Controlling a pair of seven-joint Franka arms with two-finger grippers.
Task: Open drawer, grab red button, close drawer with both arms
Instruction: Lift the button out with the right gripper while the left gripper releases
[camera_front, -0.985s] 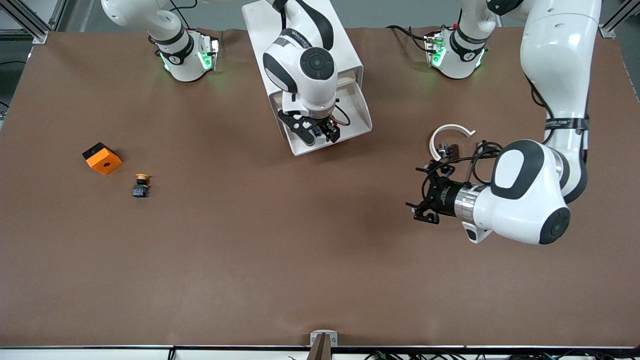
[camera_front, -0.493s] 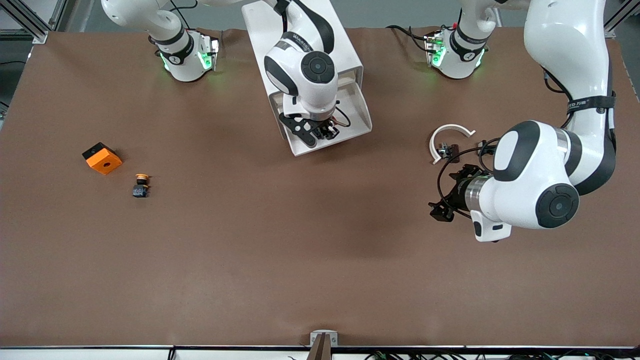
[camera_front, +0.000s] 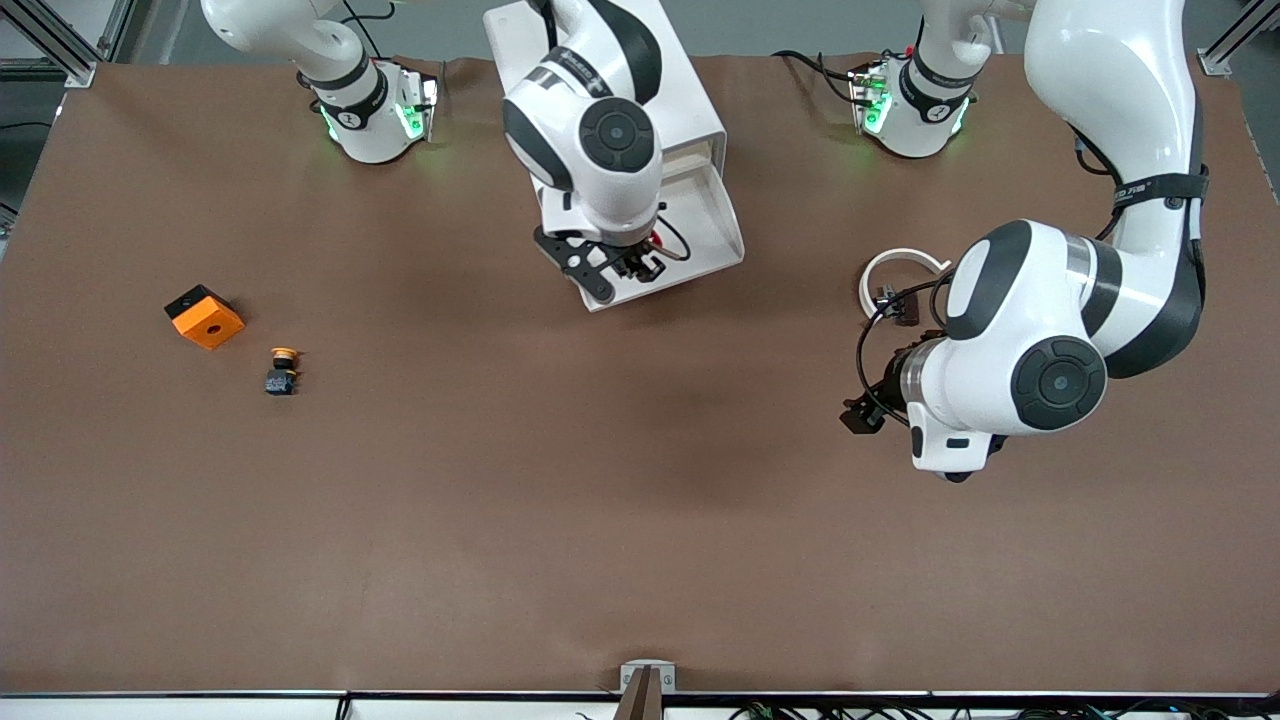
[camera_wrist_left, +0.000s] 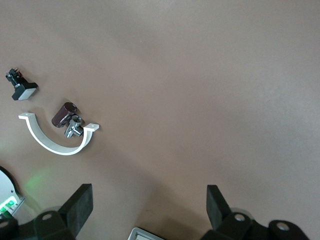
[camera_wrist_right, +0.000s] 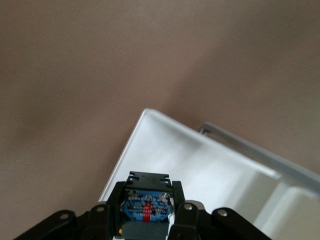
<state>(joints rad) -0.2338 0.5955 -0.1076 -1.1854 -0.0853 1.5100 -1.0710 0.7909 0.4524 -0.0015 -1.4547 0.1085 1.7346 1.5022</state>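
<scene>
The white cabinet (camera_front: 692, 95) stands at the middle of the table's robot edge with one drawer (camera_front: 712, 222) pulled out. My right gripper (camera_front: 628, 266) is over the open drawer (camera_wrist_right: 165, 150), shut on the button (camera_wrist_right: 146, 199). Its blue-black body sits between the fingers, and its red cap (camera_front: 655, 238) peeks out under the wrist. My left gripper (camera_front: 858, 415) hangs over bare table toward the left arm's end, open and empty, its fingers (camera_wrist_left: 80, 204) wide apart.
A white C-shaped clip (camera_front: 898, 262) (camera_wrist_left: 56, 142), a maroon cylinder (camera_wrist_left: 63, 114) and a metal fitting (camera_wrist_left: 75, 128) lie beside the left arm. An orange block (camera_front: 205, 316) and a yellow-capped button (camera_front: 282, 370) lie toward the right arm's end.
My right gripper has closed on the button and lifted a little over the drawer. My left arm has swung and turned its wrist so the gripper points down at the table.
</scene>
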